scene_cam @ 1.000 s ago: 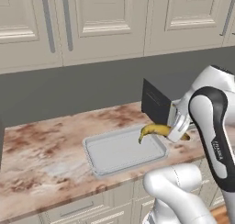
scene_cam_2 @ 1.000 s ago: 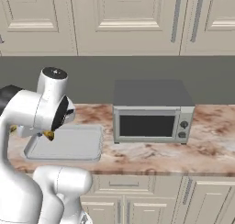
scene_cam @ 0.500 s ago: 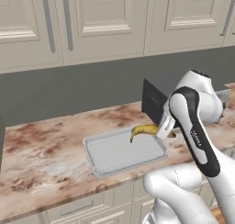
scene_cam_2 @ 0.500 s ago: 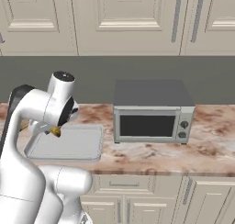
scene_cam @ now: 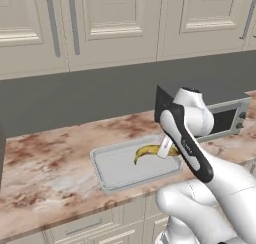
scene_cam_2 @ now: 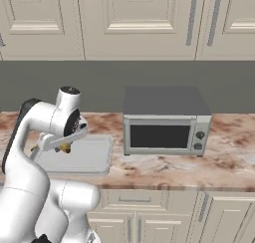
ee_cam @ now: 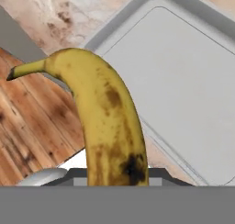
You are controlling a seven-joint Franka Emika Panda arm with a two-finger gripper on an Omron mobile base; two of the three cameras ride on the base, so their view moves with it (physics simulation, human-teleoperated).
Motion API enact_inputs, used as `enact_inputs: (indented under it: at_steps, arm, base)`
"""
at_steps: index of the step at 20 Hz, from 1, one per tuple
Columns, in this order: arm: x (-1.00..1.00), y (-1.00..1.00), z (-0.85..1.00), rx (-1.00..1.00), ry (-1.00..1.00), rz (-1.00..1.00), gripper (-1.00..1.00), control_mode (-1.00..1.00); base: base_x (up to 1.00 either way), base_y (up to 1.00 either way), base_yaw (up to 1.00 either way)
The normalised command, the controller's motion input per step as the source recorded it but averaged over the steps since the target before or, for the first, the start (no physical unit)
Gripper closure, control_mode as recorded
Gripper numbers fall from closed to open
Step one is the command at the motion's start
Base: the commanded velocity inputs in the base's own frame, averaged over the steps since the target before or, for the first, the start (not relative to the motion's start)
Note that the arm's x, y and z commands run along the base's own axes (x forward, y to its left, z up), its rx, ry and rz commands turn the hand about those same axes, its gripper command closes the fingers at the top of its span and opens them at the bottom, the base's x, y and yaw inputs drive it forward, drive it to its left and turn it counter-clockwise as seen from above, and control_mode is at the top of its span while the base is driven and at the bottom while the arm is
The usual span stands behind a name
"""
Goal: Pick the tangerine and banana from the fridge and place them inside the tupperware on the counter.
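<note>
Pale grey and shallow, the rectangular tupperware tray (scene_cam: 120,168) with its rounded corners and raised rim sits on the pinkish-beige marbled stone counter (scene_cam: 45,158), just left of a grey microwave oven (scene_cam_2: 164,122) as I see it from the right base view. From my seat its floor looks bare; I see no fruit lying in it, and I cannot spot the tangerine in any of my views.

My two-finger gripper (scene_cam: 167,150) is clamped on the small curved yellow banana (scene_cam: 150,151) with brownish speckles, holding it around its middle. In the left base view the fruit hangs over the tray's right half, one tip pointing left and slightly down; I cannot tell whether it touches the tray floor or sits just above it. In the hand view the banana (ee_cam: 108,122) rises from between the jaws and curves up to the left, its dark stem tip over the wooden floor beyond the counter edge, with the tupperware (ee_cam: 183,81) spread out behind it to the right.

From the right base view the white arm covers most of the tray's left side, and a bit of yellow shows below the wrist. Cream panelled cabinets (scene_cam_2: 149,212) run below the counter
</note>
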Motion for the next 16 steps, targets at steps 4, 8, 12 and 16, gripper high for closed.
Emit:
enact_inputs:
  at_steps: [4, 8, 12, 16]
  arm:
    - [0.33, 0.07, -0.52, -0.12, 0.02, 0.0, 1.0, -1.0]
    - [0.33, 0.03, -0.45, 0.0, 0.0, 0.0, 1.0, -1.0]
    - [0.35, 0.0, -0.45, 0.0, 0.0, 0.0, 1.0, -1.0]
    - [0.39, 0.0, -0.43, 0.0, 0.0, 0.0, 1.0, -1.0]
  base:
    - [0.0, 0.0, 0.0]
    - [0.0, 0.0, 0.0]
    - [0.0, 0.0, 0.0]
    - [0.0, 0.0, 0.0]
